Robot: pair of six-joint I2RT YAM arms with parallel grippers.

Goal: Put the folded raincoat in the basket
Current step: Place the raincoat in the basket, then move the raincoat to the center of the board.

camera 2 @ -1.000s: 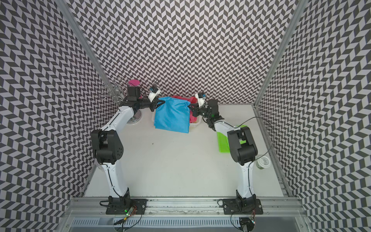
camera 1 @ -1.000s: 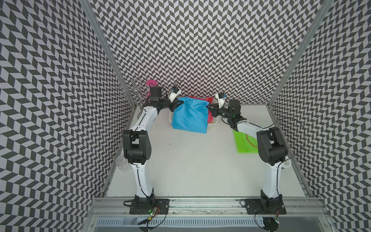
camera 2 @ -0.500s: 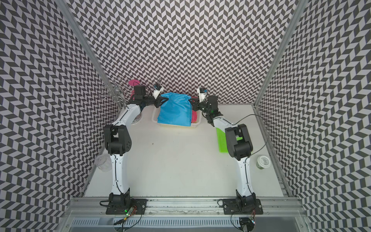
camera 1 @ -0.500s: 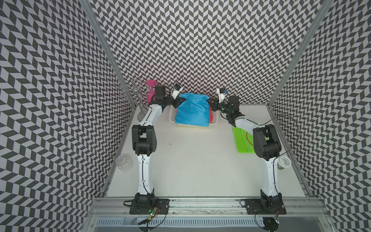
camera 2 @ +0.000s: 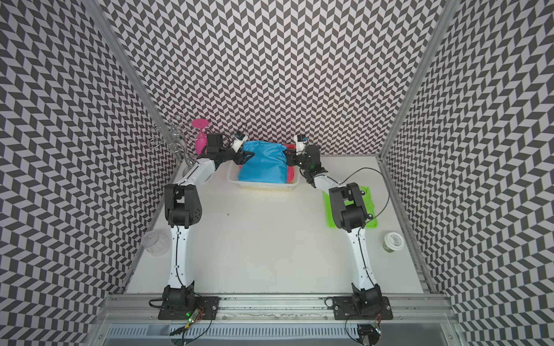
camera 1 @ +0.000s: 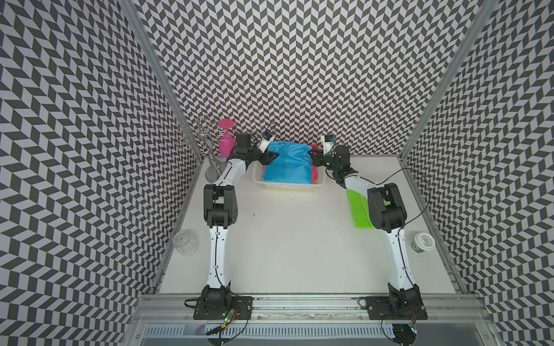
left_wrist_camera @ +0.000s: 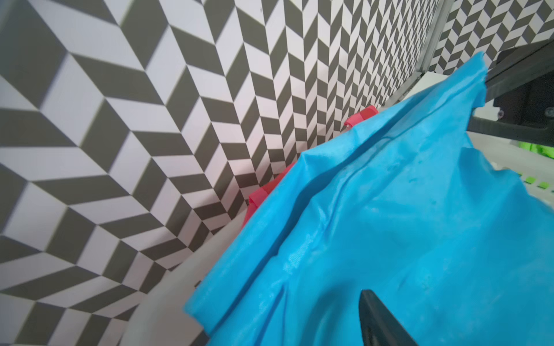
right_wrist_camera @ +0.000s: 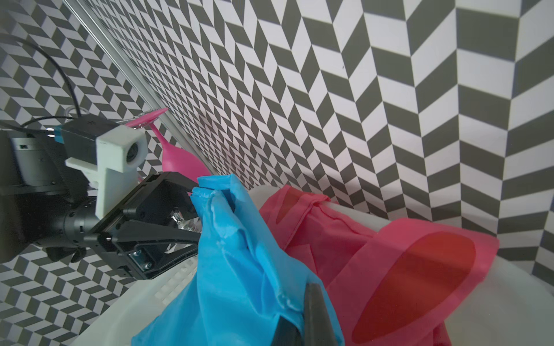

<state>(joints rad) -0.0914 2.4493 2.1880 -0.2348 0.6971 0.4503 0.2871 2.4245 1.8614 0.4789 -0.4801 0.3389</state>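
The folded blue raincoat (camera 1: 286, 163) (camera 2: 262, 166) lies in the white perforated basket (camera 1: 287, 187) (camera 2: 263, 187) against the back wall, on top of a red raincoat (camera 1: 314, 175) (right_wrist_camera: 389, 254). My left gripper (camera 1: 271, 155) (right_wrist_camera: 196, 212) is at the blue raincoat's far left corner. Its jaws stand apart, with the fabric corner loose between them. One left finger (left_wrist_camera: 380, 320) shows over the blue cloth (left_wrist_camera: 419, 239). My right gripper (camera 1: 313, 155) (right_wrist_camera: 302, 323) is shut on the raincoat's far right corner, which it holds slightly raised.
A metal rack (camera 1: 204, 140) with a hanging pink glass (camera 1: 225, 140) stands in the back left corner, close to my left arm. A green sheet (camera 1: 358, 209) lies under my right arm. A clear cup (camera 1: 186, 242) sits left, a lidded cup (camera 1: 424, 242) right.
Both arms carried the blue raincoat back from in front of the basket and lowered it in. The left jaws, shut on its corner a second ago, have spread apart.
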